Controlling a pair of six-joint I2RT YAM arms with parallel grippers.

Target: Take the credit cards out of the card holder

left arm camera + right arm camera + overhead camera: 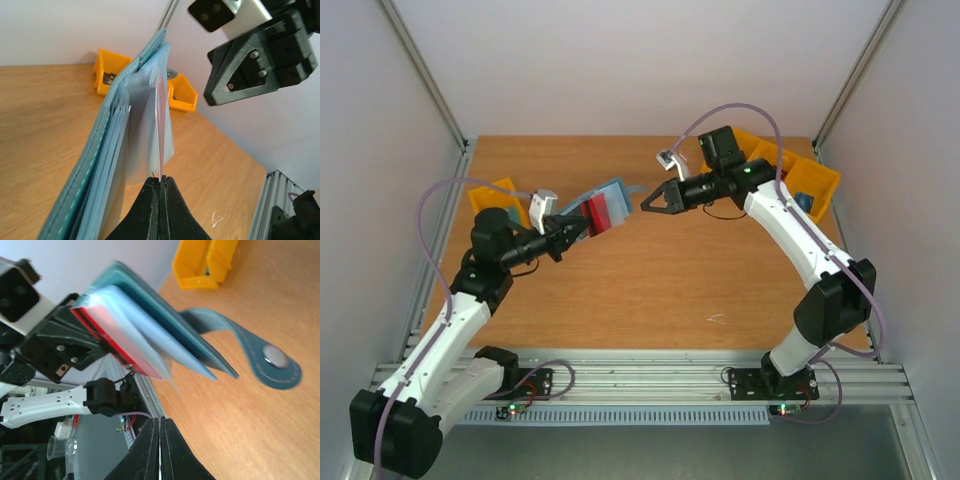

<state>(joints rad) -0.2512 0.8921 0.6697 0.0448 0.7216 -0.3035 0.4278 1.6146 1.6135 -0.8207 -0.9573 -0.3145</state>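
Note:
The teal-blue card holder hangs open in the air above the left middle of the table. A red card sits in its near leaf. My left gripper is shut on that leaf's lower edge, and in the left wrist view the card's thin pink edge runs into the jaws. My right gripper is shut and empty, just right of the holder and not touching it. The right wrist view shows the holder, the red card and a hanging snap strap. The bluish-grey card is not visible.
A yellow bin stands at the left edge of the table behind the left arm. More yellow bins stand at the back right. Grey walls close in both sides. A small white mark lies on the near table.

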